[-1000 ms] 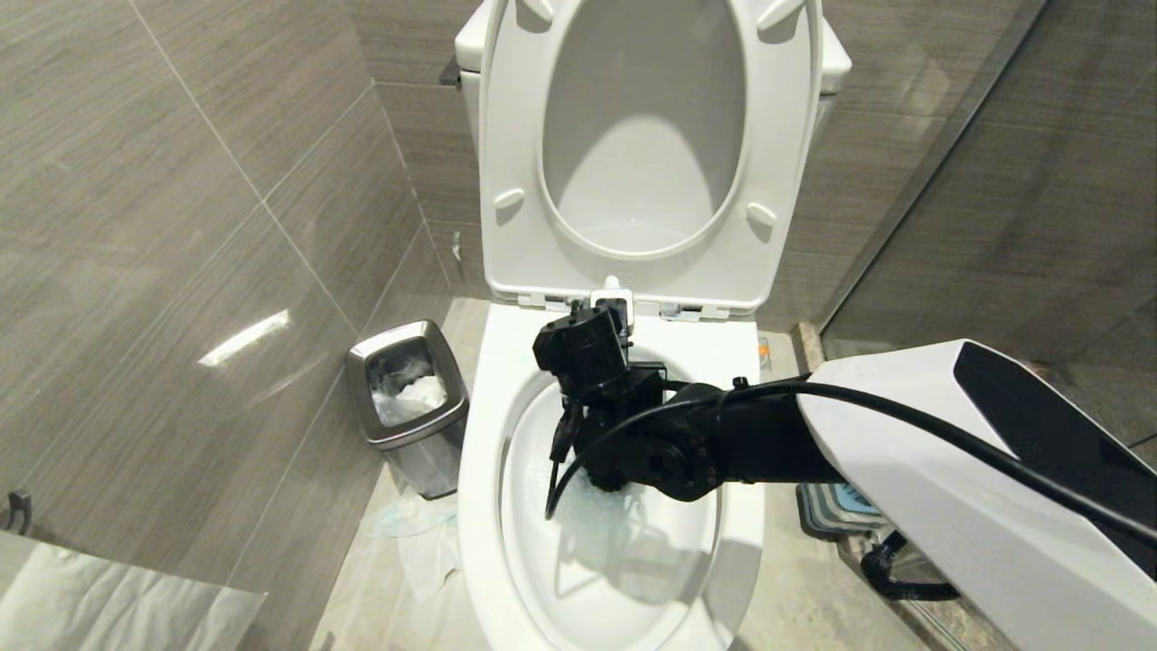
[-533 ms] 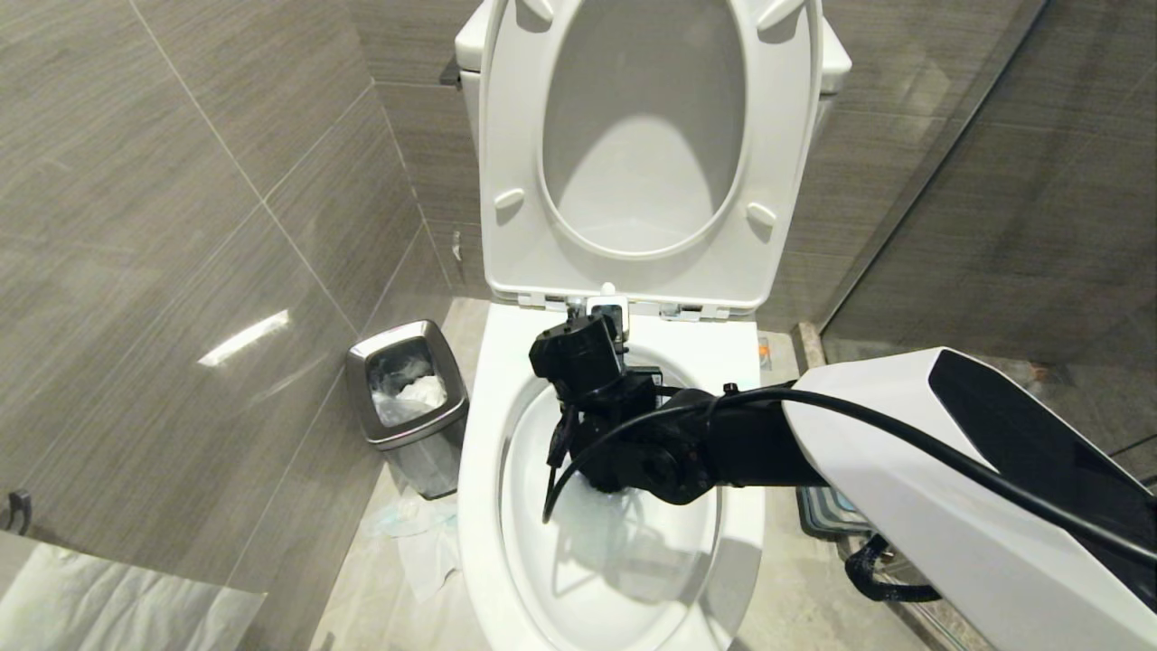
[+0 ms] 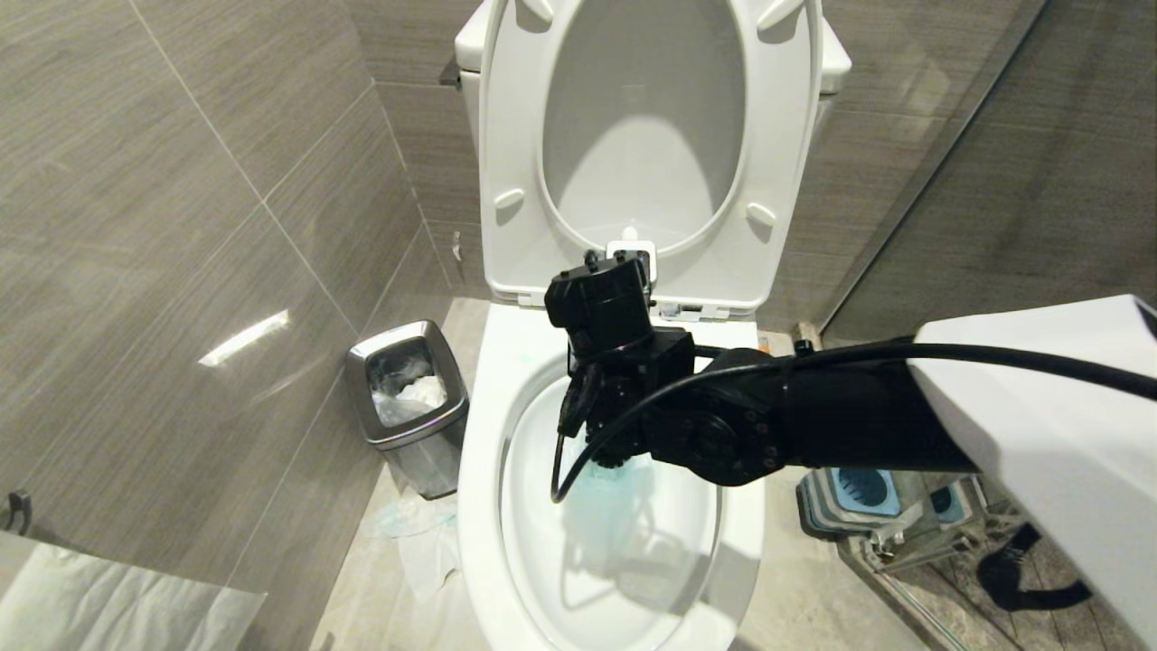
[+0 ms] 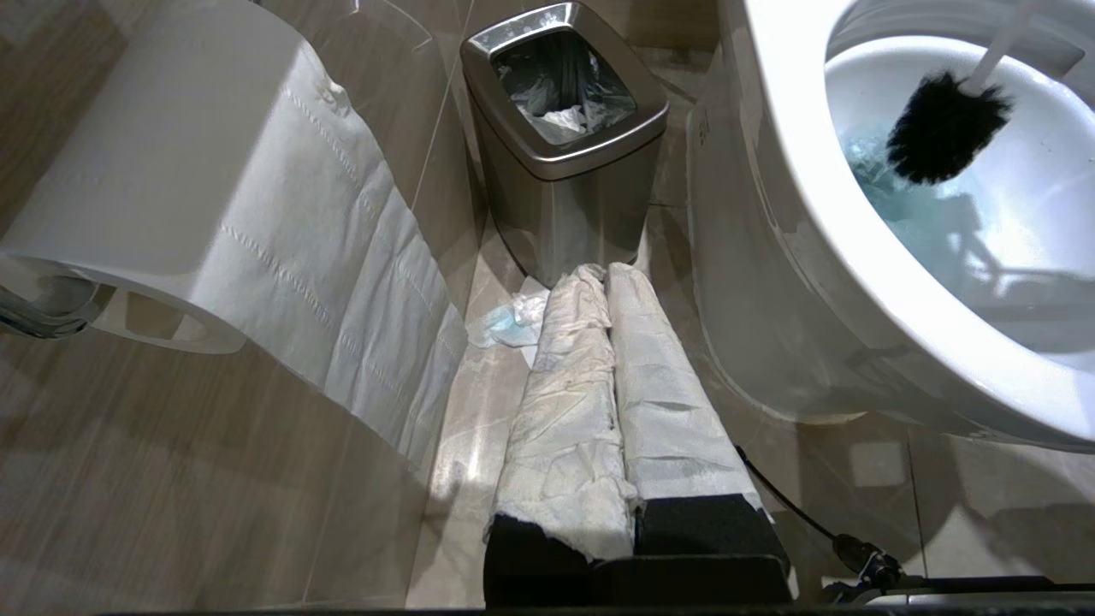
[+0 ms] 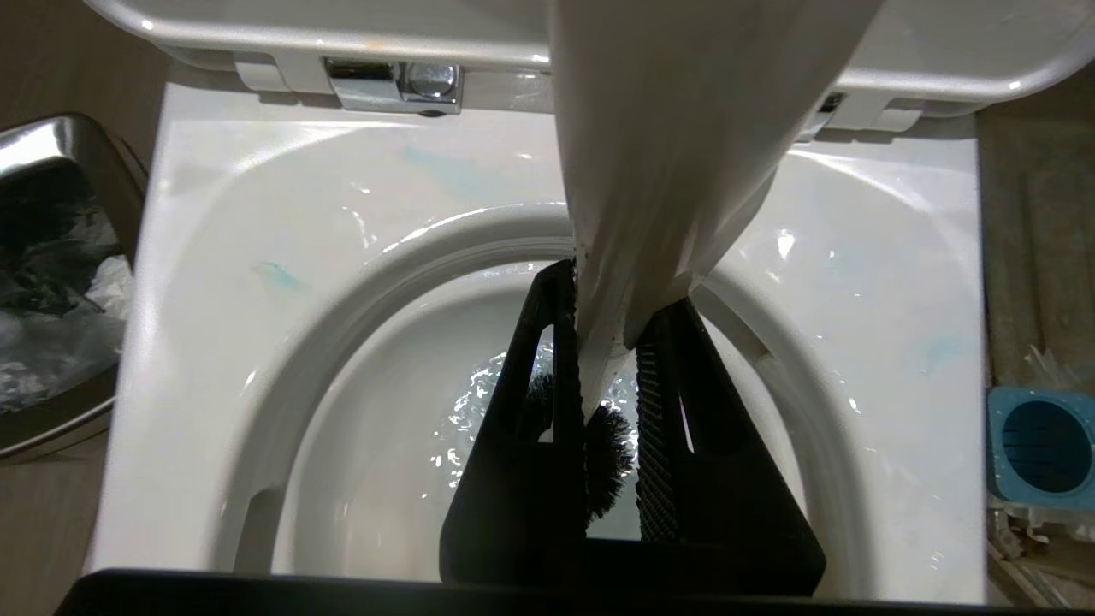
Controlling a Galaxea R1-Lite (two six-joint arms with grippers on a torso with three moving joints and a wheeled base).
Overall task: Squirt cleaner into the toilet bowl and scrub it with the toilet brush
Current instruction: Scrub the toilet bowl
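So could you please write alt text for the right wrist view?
The right gripper is shut on the white handle of the toilet brush, whose black bristles sit over the water in the toilet bowl. A steel waste bin stands beside it.

We see the toilet bowl point(image 3: 479, 506), white glossy ceramic, seat and lid both raised upright against the tank. The oval basin holds water with blue-tinted cleaner foam; faint blue smears sit on the rim near the hinges. The toilet brush point(image 4: 941, 128) has a slim white handle and dark round bristle head, tilted, head down inside the basin just over the blue water. We see its handle clamped between the black jaws of the right gripper point(image 5: 612, 376).
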